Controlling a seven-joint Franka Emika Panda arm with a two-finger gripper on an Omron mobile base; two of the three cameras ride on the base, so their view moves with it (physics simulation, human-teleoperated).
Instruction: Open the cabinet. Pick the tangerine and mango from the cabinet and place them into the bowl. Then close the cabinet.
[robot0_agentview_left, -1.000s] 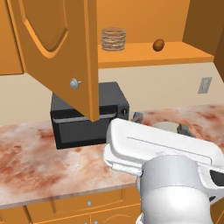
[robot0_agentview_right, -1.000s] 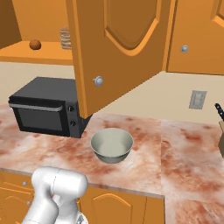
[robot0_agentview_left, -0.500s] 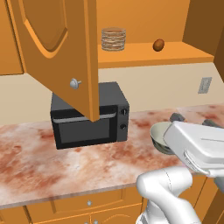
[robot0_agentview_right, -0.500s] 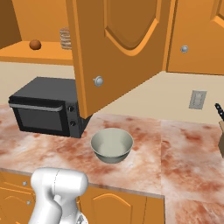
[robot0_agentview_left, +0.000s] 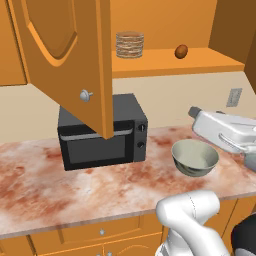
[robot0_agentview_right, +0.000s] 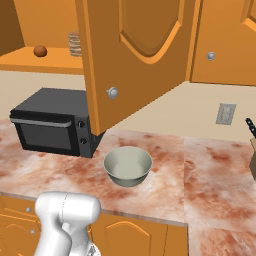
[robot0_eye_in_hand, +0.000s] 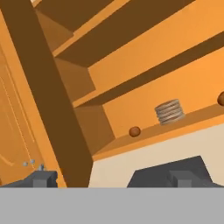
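Two cabinet (robot0_agentview_left: 65, 60) doors stood swung wide above the counter (robot0_agentview_left: 60, 185), the near one hanging out over the black microwave (robot0_agentview_left: 102, 131), and the bowl (robot0_agentview_right: 128, 166) sat empty on the counter just beside the microwave. On the open shelf (robot0_agentview_left: 170, 61) lay a ribbed brown cylinder (robot0_agentview_left: 130, 44) and, apart from it, one small round brownish-red fruit (robot0_agentview_left: 181, 51), probably the mango; the hand view showed a second like fruit (robot0_eye_in_hand: 135, 131) on the far side of the cylinder, and I could not tell which was the tangerine. Both likely weigh little, are firm but bruisable and prone to roll, so gripping across the widest middle seems best. Gripper (robot0_eye_in_hand: 111, 178) fingers were spread wide, holding nothing. No writing or brand was readable anywhere
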